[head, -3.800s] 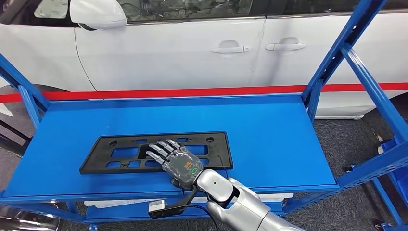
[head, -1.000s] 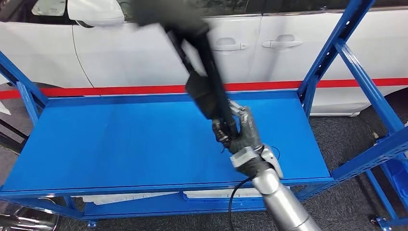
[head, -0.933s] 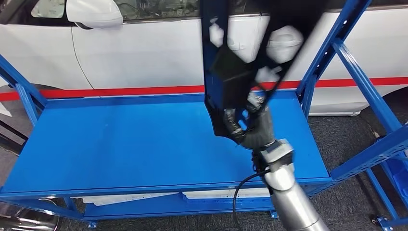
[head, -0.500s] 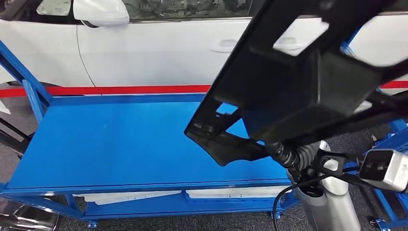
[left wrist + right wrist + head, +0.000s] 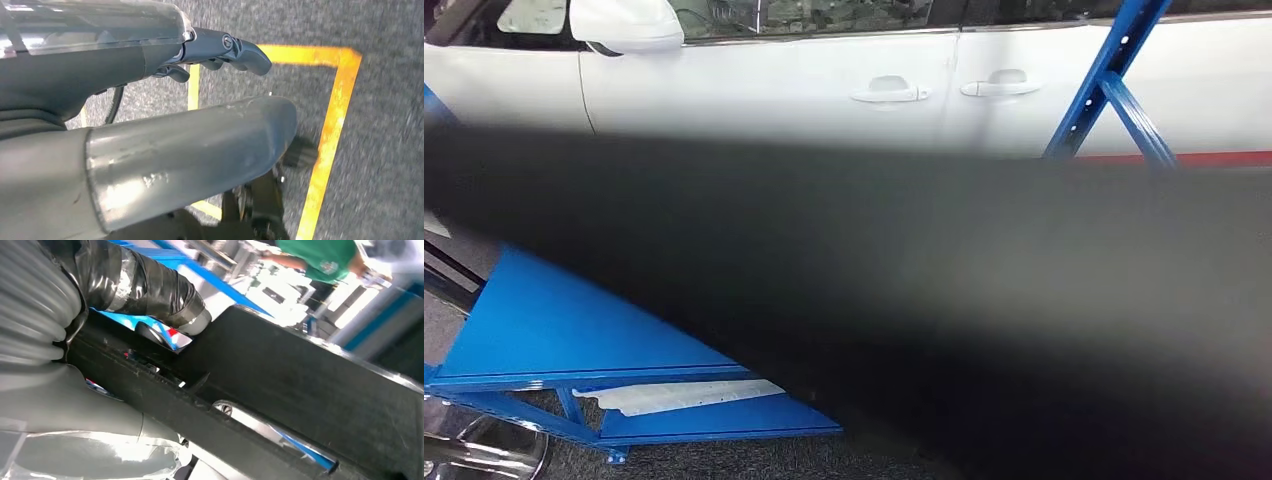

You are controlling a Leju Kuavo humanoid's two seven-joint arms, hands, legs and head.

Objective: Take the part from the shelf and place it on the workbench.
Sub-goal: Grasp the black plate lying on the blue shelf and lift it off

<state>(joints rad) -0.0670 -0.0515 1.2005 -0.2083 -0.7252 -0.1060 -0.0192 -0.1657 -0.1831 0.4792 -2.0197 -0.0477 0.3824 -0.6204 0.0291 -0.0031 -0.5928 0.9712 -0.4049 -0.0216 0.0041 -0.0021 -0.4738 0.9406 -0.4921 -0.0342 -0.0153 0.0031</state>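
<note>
The black part (image 5: 944,320) hangs so close to the head camera that it is a dark blur across most of that view, off the blue shelf (image 5: 554,330), whose bare corner shows below it; a white car (image 5: 824,80) stands behind; in the right wrist view the right robot hand (image 5: 100,315) grips the part (image 5: 280,390) at its edge, thumb and fingers clamped either side; the left robot hand (image 5: 220,52) hangs over grey floor (image 5: 390,125) with yellow lines (image 5: 330,130), fingers loosely extended, holding nothing.
</note>
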